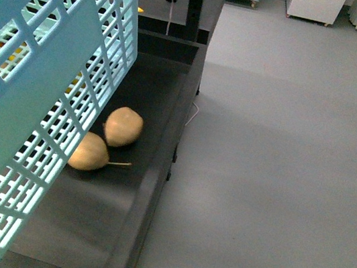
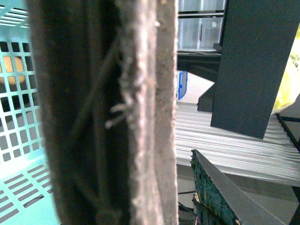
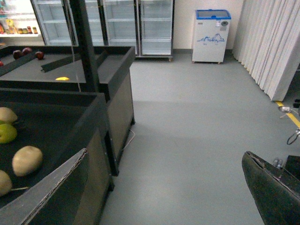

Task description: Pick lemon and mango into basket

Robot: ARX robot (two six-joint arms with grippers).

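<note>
Grey floor [image 3: 197, 140] meets white curtains [image 3: 267, 47] and fridges [image 3: 154, 23]

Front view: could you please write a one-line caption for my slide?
Aqua basket fills the left; two tan fruits lie on a dark shelf, grey floor at right.

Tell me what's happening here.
The basket looms tilted at the left of the front view, beside a dark display table where two tan fruits lie. The right gripper is open and empty, out over the floor. The left wrist view is mostly blocked by something close and blurred next to the basket's lattice, so that side's grip can't be judged.
</note>
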